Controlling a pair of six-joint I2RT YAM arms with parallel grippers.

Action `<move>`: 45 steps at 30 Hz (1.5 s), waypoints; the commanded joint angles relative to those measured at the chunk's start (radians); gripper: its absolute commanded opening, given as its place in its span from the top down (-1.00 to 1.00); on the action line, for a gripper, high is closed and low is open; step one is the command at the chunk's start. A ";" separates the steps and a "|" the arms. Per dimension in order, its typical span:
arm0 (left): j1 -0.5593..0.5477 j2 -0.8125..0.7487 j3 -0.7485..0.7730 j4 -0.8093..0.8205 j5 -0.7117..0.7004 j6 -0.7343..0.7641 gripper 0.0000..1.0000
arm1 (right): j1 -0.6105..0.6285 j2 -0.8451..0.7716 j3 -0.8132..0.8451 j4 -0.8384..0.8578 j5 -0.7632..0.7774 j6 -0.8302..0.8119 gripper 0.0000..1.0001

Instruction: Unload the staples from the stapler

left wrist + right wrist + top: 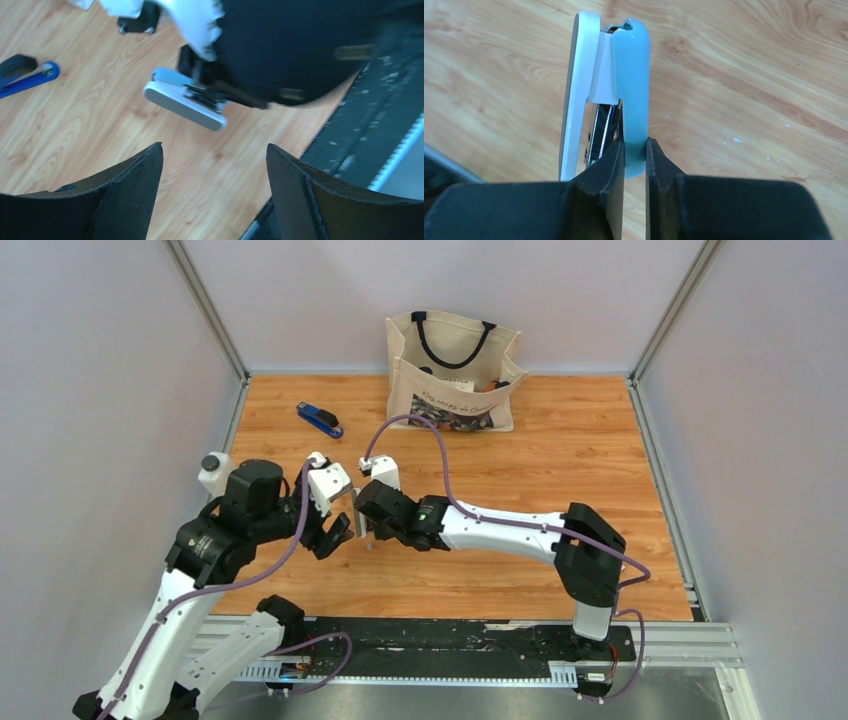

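Note:
My right gripper (635, 145) is shut on the light-blue top arm of a light-blue-and-white stapler (631, 65), held above the wood. This stapler stands hinged open, with a shiny metal magazine (600, 130) showing between the top arm and the white base. I cannot make out any staples. From above, the held stapler (360, 524) sits between the two grippers. My left gripper (214, 150) is open and empty, a little short of the held stapler (182, 100). A second, dark blue stapler (320, 419) with black ends lies at the back left, apart from both grippers.
A beige tote bag (455, 370) with dark handles stands at the back centre. A small white container with a black cap (213, 472) sits at the left edge beside the left arm. A black rail (450, 640) runs along the near edge. Grey walls enclose the table.

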 commanded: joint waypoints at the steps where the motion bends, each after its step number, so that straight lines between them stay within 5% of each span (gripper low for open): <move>1: 0.037 -0.018 0.097 -0.087 0.212 -0.091 -0.68 | -0.025 0.048 0.066 -0.008 0.066 -0.045 1.00; 10: 0.374 -0.038 0.083 0.072 -0.058 -0.229 -0.69 | -0.010 0.169 0.230 -0.035 0.020 -0.043 1.00; 15: 0.562 0.031 0.071 0.091 0.014 -0.245 -0.70 | 0.018 0.295 0.390 -0.104 -0.006 -0.046 1.00; 27: 0.619 0.141 0.062 0.105 -0.001 -0.254 -0.72 | 0.042 0.471 0.522 -0.127 -0.132 -0.078 0.93; 36: 0.619 0.282 0.077 0.167 -0.033 -0.338 -0.72 | 0.047 0.435 0.450 -0.057 -0.168 -0.089 -0.21; 41: 0.594 0.446 0.157 0.226 -0.074 -0.424 -0.73 | 0.044 0.282 0.396 -0.057 -0.149 -0.107 -0.50; 45: 0.533 0.655 0.312 0.209 -0.120 -0.478 -0.73 | 0.032 0.073 0.284 0.012 -0.141 -0.135 -0.54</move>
